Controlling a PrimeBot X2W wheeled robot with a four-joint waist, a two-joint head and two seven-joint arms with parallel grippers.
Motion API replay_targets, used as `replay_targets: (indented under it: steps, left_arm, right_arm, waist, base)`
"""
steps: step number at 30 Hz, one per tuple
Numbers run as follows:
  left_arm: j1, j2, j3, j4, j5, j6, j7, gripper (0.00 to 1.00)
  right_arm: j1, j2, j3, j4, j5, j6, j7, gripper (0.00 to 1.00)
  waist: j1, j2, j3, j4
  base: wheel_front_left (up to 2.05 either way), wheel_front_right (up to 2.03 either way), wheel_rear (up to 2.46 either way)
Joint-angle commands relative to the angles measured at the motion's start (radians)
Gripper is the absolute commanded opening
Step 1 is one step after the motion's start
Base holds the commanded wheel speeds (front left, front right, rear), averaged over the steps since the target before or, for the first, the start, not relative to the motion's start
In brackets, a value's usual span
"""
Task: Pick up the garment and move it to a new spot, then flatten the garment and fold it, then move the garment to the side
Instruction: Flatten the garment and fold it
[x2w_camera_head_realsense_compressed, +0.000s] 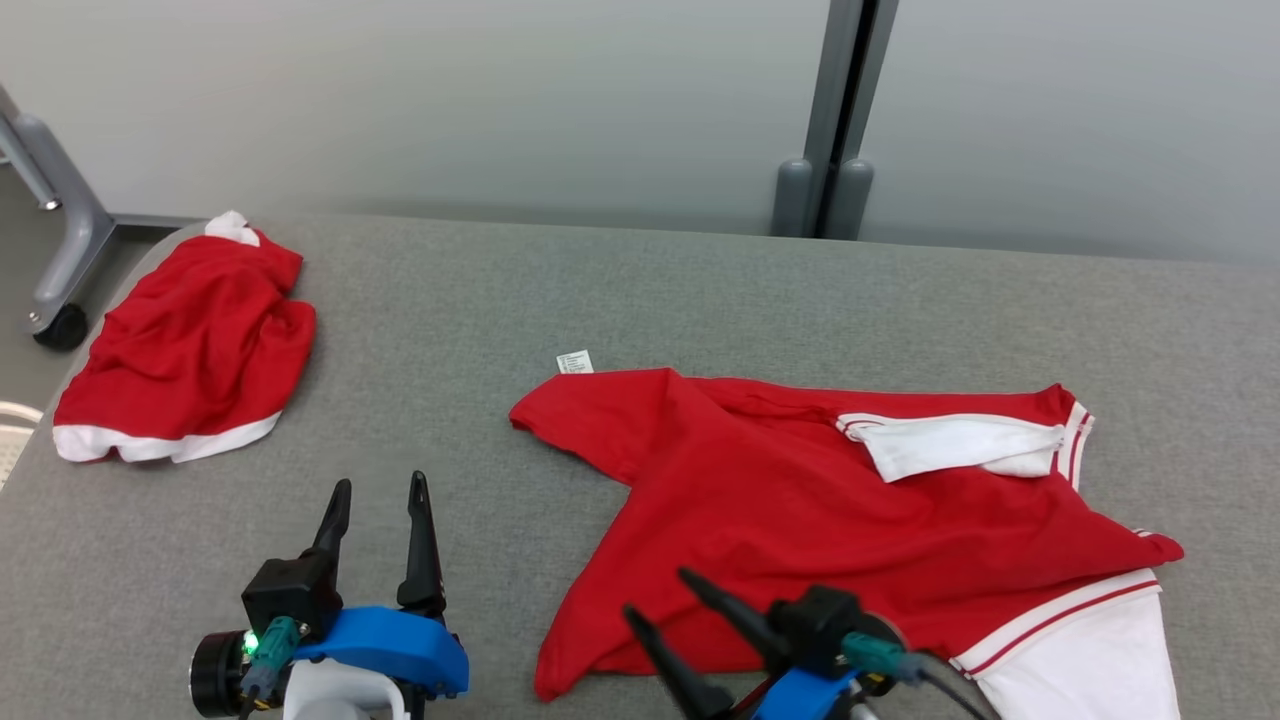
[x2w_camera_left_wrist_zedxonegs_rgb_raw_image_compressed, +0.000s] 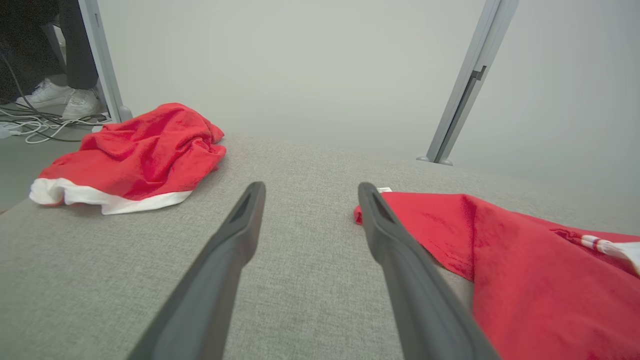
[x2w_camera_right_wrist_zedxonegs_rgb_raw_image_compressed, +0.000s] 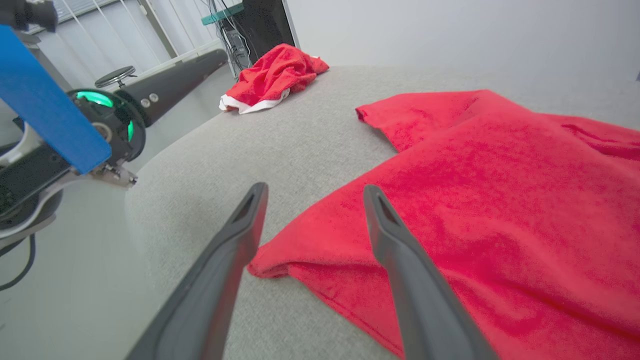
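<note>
The garment (x2w_camera_head_realsense_compressed: 800, 500) is a red shirt with white striped trim, lying roughly spread on the grey padded table (x2w_camera_head_realsense_compressed: 600, 290) at centre right. A white sleeve is folded over its top and a small tag shows at its far left corner. My right gripper (x2w_camera_head_realsense_compressed: 657, 593) is open just above the garment's near left hem, with nothing between its fingers. In the right wrist view the right gripper (x2w_camera_right_wrist_zedxonegs_rgb_raw_image_compressed: 314, 189) frames the hem's corner of the garment (x2w_camera_right_wrist_zedxonegs_rgb_raw_image_compressed: 500, 190). My left gripper (x2w_camera_head_realsense_compressed: 378, 487) is open over bare table, left of the garment (x2w_camera_left_wrist_zedxonegs_rgb_raw_image_compressed: 525, 270); its fingers (x2w_camera_left_wrist_zedxonegs_rgb_raw_image_compressed: 240, 225) hold nothing.
A second red garment (x2w_camera_head_realsense_compressed: 190, 340) with a white edge lies crumpled at the table's far left corner. A grey wheeled frame leg (x2w_camera_head_realsense_compressed: 60, 260) stands beyond that corner, and a grey post (x2w_camera_head_realsense_compressed: 835, 120) behind the table. A person's white shoes (x2w_camera_left_wrist_zedxonegs_rgb_raw_image_compressed: 65, 97) show on the floor.
</note>
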Motion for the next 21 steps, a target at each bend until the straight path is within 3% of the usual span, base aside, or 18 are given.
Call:
replay_targets:
  steps: [1,9,16,21]
  left_arm:
    - [0.01,-0.004,-0.005,0.003,0.006,-0.007,-0.005,1.0]
    - [0.01,-0.014,-0.044,0.032,0.01,-0.021,-0.002,1.0]
    - [-0.021,-0.014,-0.092,0.075,0.026,-0.049,0.037,1.0]
    - [-0.082,-0.02,-0.161,0.134,0.046,-0.107,0.118,1.0]
  right_arm:
    - [0.03,-0.006,-0.073,-0.025,-0.032,0.0,-0.005,1.0]
    - [0.124,-0.005,-0.392,-0.112,-0.177,0.0,-0.005,1.0]
    - [0.179,-0.005,-0.562,-0.175,-0.24,0.0,-0.005,1.0]
    - [0.198,-0.005,-0.651,-0.219,-0.27,0.0,-0.005,1.0]
  waist:
    - [0.0001,-0.0001,-0.017,-0.018]
    - [0.0001,-0.0001,-0.048,-0.051]
    - [0.0001,-0.0001,-0.048,-0.071]
    - [0.0001,-0.0001,-0.031,-0.094]
  base:
    - [0.0,0.0,0.0]
    - [0.0,0.0,0.0]
    - [0.0,0.0,0.0]
    - [0.0,0.0,0.0]
